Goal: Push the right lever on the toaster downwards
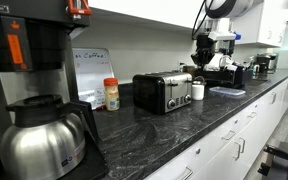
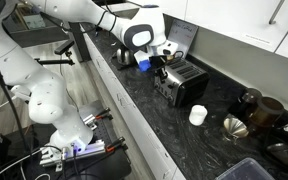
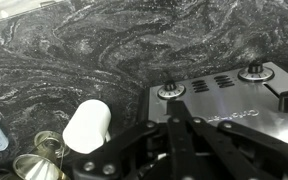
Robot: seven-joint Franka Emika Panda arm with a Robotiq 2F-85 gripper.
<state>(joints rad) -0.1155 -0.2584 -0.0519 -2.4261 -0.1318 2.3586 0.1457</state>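
Hovering my fingers [image 3: 176, 128] over toaster [image 3: 234, 105] end, pinched narrow, holding nothing: a closed tip suits pressing a lever. Mug [image 3: 87, 125] sits off to their side.

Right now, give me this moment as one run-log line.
gripper: shut, empty, over toaster end | contact: cannot tell | white mug: beside toaster, apart
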